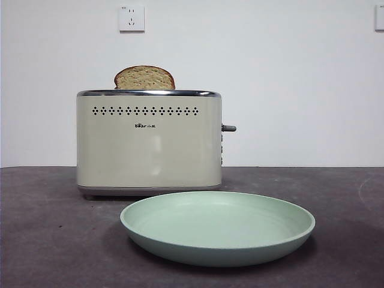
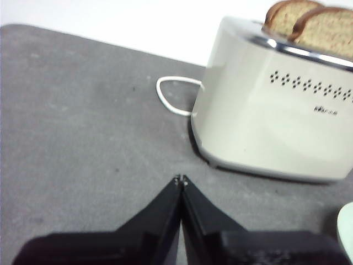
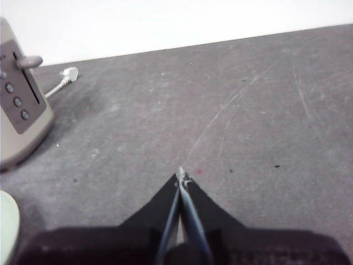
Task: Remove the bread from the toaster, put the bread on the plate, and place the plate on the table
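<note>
- We see the bread [image 1: 144, 78] standing upright in the toaster [image 1: 149, 144], domed top up; only its upper part clears the chrome rim, and its broad face runs along the toaster's length.
- In the left wrist view we count two slices side by side in the slots, the bread [image 2: 329, 33] and a second slice [image 2: 287, 16] behind it, both faces parallel to the toaster's [image 2: 270, 110] long side.
- The toaster sits on the table [image 1: 48, 240], with its grey side knob [image 1: 228, 128] sticking out at one end.
- The plate [image 1: 217, 228] lies flat on the table just in front of the toaster, with nothing on it.
- We find the left gripper [image 2: 181, 180] low over the table, near the toaster's corner but apart from it, jaws pressed together and holding nothing; the bread is well above and beyond its tips.
- The right gripper [image 3: 180, 175] hovers over bare table off the toaster's knob end [image 3: 22, 105], jaws together, clear of the bread.
- A white cord [image 2: 171, 99] loops on the table behind the toaster; its plug [image 3: 67, 74] lies there too.
</note>
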Controlling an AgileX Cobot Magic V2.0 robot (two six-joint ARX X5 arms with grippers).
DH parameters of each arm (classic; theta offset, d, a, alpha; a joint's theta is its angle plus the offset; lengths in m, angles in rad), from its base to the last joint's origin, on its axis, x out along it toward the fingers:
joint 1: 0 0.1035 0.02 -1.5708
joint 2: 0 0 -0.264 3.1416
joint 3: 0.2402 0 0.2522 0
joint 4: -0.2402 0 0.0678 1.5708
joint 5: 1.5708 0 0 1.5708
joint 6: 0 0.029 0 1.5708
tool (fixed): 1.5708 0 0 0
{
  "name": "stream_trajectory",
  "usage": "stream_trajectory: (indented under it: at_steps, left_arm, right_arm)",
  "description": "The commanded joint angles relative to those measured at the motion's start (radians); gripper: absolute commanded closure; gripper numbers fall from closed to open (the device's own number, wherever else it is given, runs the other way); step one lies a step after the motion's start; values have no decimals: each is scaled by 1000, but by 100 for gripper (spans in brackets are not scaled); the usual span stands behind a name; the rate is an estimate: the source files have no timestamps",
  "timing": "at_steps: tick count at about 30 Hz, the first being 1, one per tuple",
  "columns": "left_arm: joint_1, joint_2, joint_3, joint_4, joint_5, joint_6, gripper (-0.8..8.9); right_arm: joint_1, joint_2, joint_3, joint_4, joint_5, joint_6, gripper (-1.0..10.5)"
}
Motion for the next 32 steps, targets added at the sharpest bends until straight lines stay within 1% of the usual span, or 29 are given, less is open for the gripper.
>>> stream_trajectory:
  at_steps: [1, 4, 6, 7, 10, 13, 16, 21, 23, 25, 27, 29, 32]
  left_arm:
    - [3, -1, -12, 10, 2, 3, 817]
    - [3, -1, -12, 19, 2, 0, 817]
    - [3, -1, -11, 35, 12, -36, 818]
    - [3, -1, -7, 40, 30, -58, 819]
    - [3, -1, 27, 34, 96, -89, 819]
    - [3, 2, 97, -8, 139, -104, 820]
    - [3, 21, 193, -60, 140, -98, 820]
    - [3, 120, 376, -84, 162, -45, 820]
    - [3, 185, 461, -103, 163, -40, 820]
    - [3, 255, 544, -138, 163, -39, 820]
    - [3, 330, 626, -168, 167, -7, 820]
    - [3, 413, 710, -195, 192, 53, 820]
    - [3, 538, 832, -249, 233, 105, 820]
  right_arm:
    - [1, 0, -12, 32, -2, 131, 946]
    - [1, 0, -12, 41, 0, 241, 946]
    - [1, 0, -11, 74, -2, 303, 946]
    - [1, 0, -8, 89, -18, 333, 946]
    - [1, 4, 39, 90, -84, 367, 957]
    - [1, 41, 123, 56, -114, 367, 957]
    - [1, 114, 241, 4, -153, 347, 957]
    - [2, 286, 479, -80, -232, 237, 957]
    - [2, 366, 591, -128, -268, 199, 957]
    - [3, 439, 695, -172, -307, 177, 957]
    - [4, 510, 793, -208, -358, 173, 948]
    - [6, 579, 891, -237, -407, 171, 948]
    - [8, 665, 1002, -245, -462, 161, 947]
